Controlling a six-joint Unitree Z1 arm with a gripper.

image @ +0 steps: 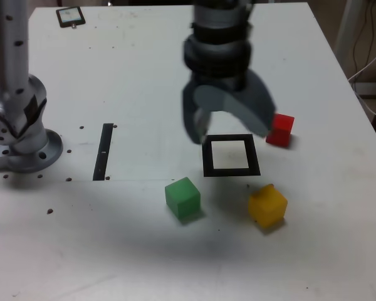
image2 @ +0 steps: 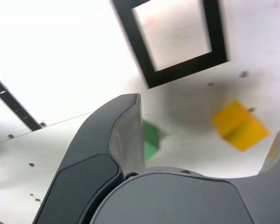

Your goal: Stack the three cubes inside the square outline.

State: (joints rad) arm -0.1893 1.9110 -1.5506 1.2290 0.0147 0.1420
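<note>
Grey curved jaws (image: pixel 229 125): held wide apart, nothing gripped
Green solid cube (image: pixel 183 198): seen between the jaws in the wrist view, partly hidden
Yellow solid cube (image: pixel 267 205): also seen between them
Red solid cube (image: pixel 280 130): set just beside the black tape square outline (image: pixel 255 155)

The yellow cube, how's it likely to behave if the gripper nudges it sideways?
The yellow cube would probably slide rather than roll, given its flat faces and sharp edges. It looks as wide as it is tall, so a low push likely won't tip it. Its crisp corners suggest a stiff block that shouldn't squash.
</note>
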